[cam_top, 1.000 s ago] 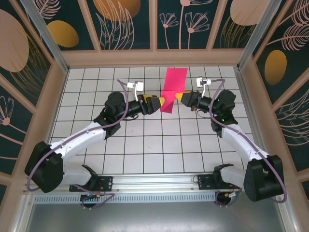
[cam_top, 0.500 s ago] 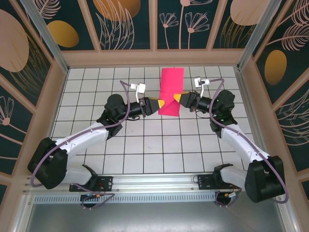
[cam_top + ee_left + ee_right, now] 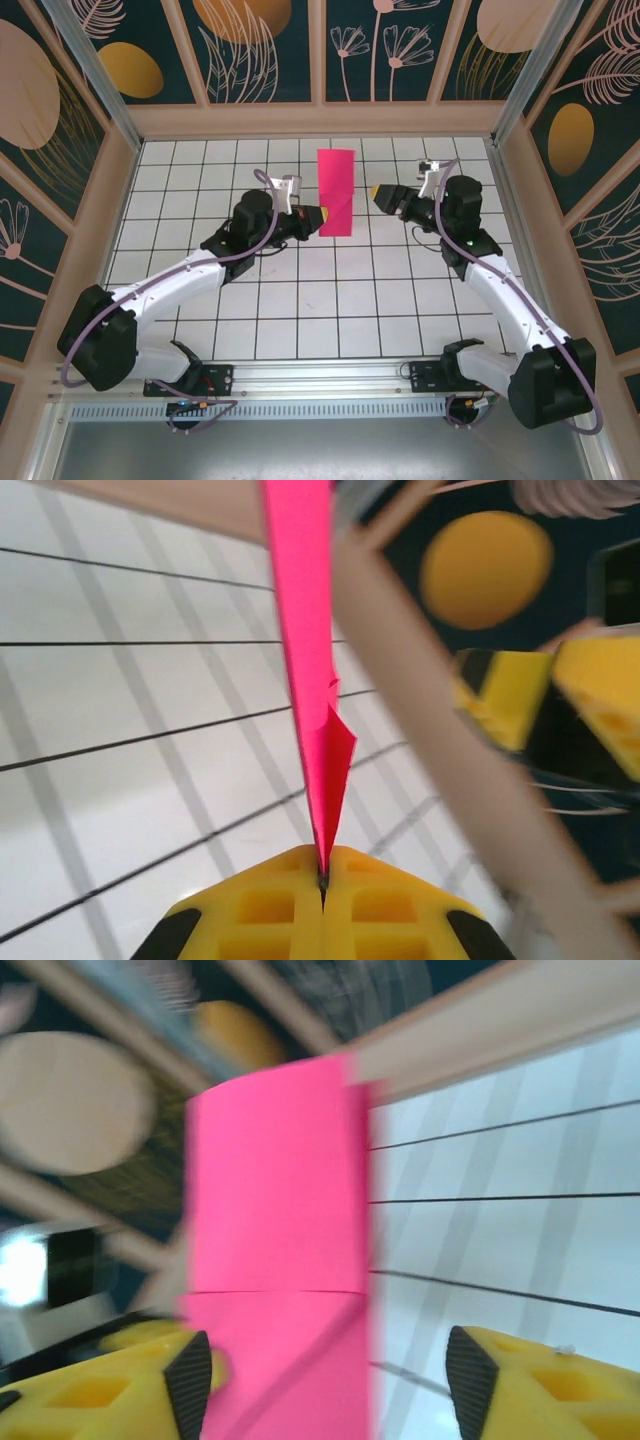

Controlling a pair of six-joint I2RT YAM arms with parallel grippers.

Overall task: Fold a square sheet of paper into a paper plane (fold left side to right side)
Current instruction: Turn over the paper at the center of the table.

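Square sheet of paper (image 3: 336, 191), its near edge lost inside the tight left hand (image 3: 322, 878); right hand (image 3: 380, 194) wide, apart.

Matt paper, yellow plastic
The square sheet of paper (image 3: 336, 192) is seen as thin and matt; the left gripper (image 3: 323, 876) is made of yellow plastic.

A white table (image 3: 300, 300) carries a black grid. Around the table stand dark teal wall panels (image 3: 260, 50) with painted leaves and orange ovals, framed in pale wood (image 3: 315, 120). A metal rail (image 3: 320, 412) lines the table's near edge.
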